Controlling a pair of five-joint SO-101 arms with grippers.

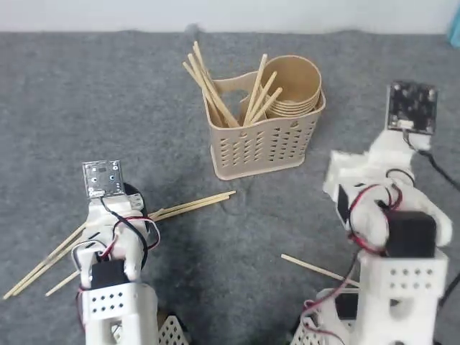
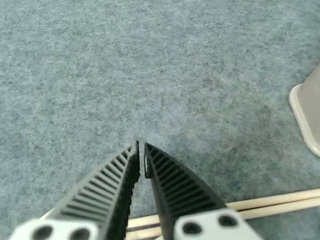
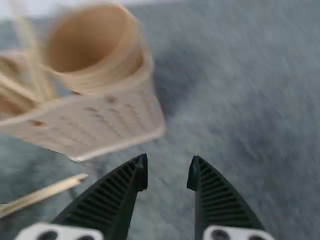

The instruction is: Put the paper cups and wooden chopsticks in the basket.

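Several chopsticks loose on the bench near the basket; left fingers together, right fingers apart beside it.

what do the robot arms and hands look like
Both the left arm and right arm are white plastic with black motor blocks, loops of red and black wire, and perforated panels. The left hand and right hand have black, ribbed, tapering fingers on white mounts with screw holes.
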